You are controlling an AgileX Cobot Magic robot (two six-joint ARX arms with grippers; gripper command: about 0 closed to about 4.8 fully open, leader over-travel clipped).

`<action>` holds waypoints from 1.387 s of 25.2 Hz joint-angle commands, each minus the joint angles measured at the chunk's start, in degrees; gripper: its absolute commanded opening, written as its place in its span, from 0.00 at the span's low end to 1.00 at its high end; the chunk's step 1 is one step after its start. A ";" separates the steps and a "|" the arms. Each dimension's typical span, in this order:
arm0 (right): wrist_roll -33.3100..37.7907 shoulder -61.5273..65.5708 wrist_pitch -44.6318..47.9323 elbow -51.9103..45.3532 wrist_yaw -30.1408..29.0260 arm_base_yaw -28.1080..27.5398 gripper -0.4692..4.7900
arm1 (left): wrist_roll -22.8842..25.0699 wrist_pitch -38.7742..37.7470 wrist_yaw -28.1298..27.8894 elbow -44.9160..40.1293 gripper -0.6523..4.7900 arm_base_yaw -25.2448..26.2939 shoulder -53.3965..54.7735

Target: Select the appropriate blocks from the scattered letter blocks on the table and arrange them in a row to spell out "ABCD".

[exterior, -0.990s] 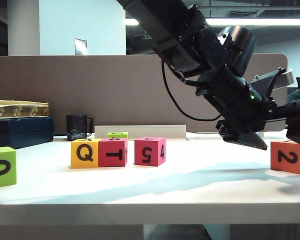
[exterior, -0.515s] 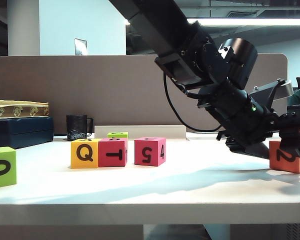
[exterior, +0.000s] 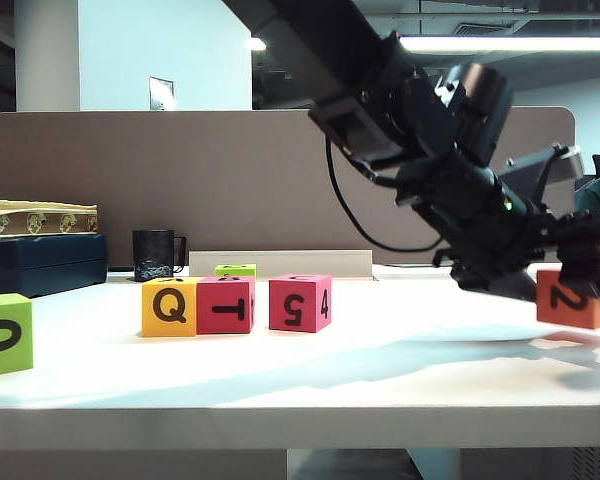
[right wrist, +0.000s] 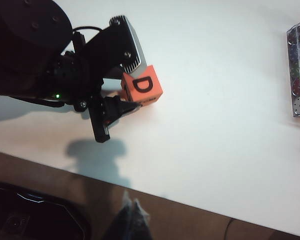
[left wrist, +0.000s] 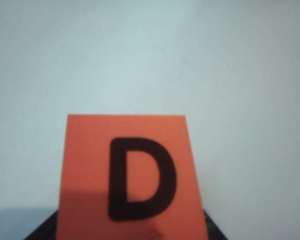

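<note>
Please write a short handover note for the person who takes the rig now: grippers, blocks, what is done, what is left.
Left gripper: shut on the orange block, lifted just off the table at far right; D faces up.
Right gripper: shut and empty.
Yellow block and a magenta block touch; second magenta block stands a gap to their right.
Done: three blocks in a row, orange one picked.
Left: set orange at the row's right end, close gaps.

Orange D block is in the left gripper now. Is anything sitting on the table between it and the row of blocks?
Nothing visible: bare table lies between the orange block, held off the surface by the left gripper, and the magenta 5 block.
</note>
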 commanded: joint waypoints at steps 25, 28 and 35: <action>0.24 -0.11 0.72 0.22 0.09 0.11 0.09 | -24.87 -32.98 -15.69 0.15 0.67 7.82 -8.22; 0.24 -0.11 0.72 0.22 0.09 0.11 0.09 | -25.64 -34.62 -15.50 0.15 0.67 7.82 -8.26; 0.24 -0.11 0.72 0.22 0.09 0.11 0.09 | -24.96 -34.69 -14.80 0.15 0.67 7.87 -8.26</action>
